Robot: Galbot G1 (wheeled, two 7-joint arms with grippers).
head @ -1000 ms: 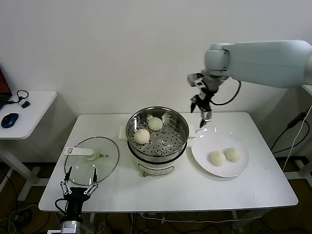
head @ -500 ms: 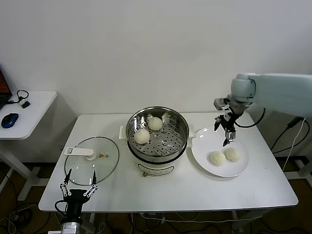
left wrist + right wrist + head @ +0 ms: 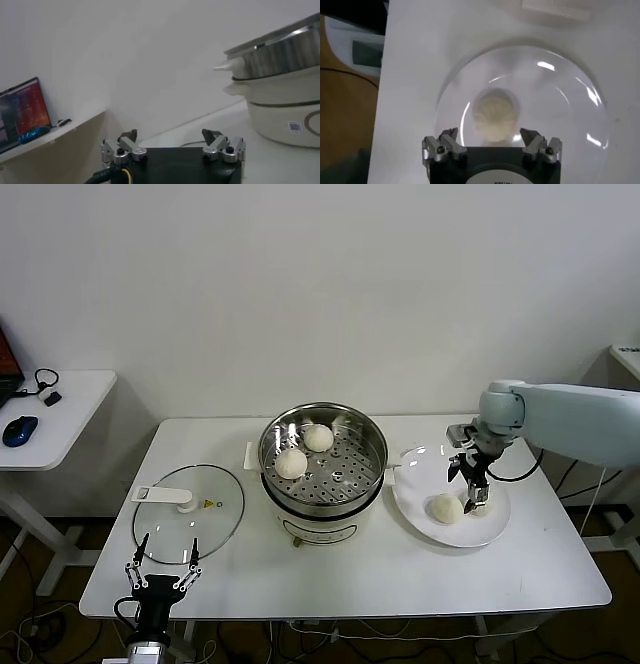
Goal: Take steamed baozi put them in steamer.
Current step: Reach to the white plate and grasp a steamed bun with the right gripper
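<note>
Two baozi point(image 3: 304, 450) sit on the perforated tray of the steamer point(image 3: 323, 459), mid-table, one near its back centre, the other on its left side. Two more remain on the white plate point(image 3: 425, 467) just right of the pot: one in plain sight point(image 3: 445, 508), the other point(image 3: 493, 114) mostly hidden behind the right gripper point(image 3: 474, 493) in the head view. Right wrist view: the bun in plain sight lies centred between spread fingers, which do not appear to touch it; nothing held. Step in hand, as I judge it: reach for the third bun, half the job done. Next move calls for a short descent, a gentle close on soft dough, a lift, then a carry left over the pot rim. Left gripper point(image 3: 160, 575) parked low at the near-left table edge, fingers apart, empty, near the glass lid point(image 3: 189, 512).
</note>
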